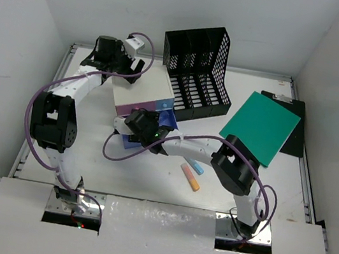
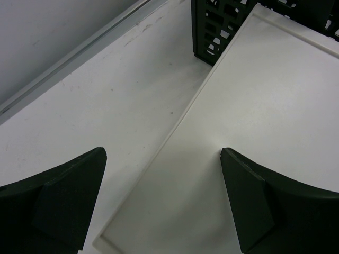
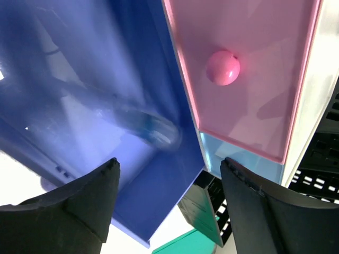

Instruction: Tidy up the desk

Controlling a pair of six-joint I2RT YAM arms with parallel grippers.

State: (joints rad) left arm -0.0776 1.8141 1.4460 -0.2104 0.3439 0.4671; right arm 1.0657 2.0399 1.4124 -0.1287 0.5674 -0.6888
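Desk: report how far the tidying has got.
Done: nothing clearly; the pink drawer is shut. In hand: the blue drawer stands open under the open right fingers, something blurred inside; the open left fingers hover over the drawer box top. Left: blue marker and orange marker lie loose on the desk; green folder lies on the clipboard.

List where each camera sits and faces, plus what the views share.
Top external: above and behind, looking down on the desk; left arm and right arm show, bases nearest.
Left wrist: over the drawer box top's edge, facing down; open left gripper in frame.
Right wrist: close to the pulled-out blue drawer and pink drawer; open right gripper in frame.
Shared: all three see the drawer box.
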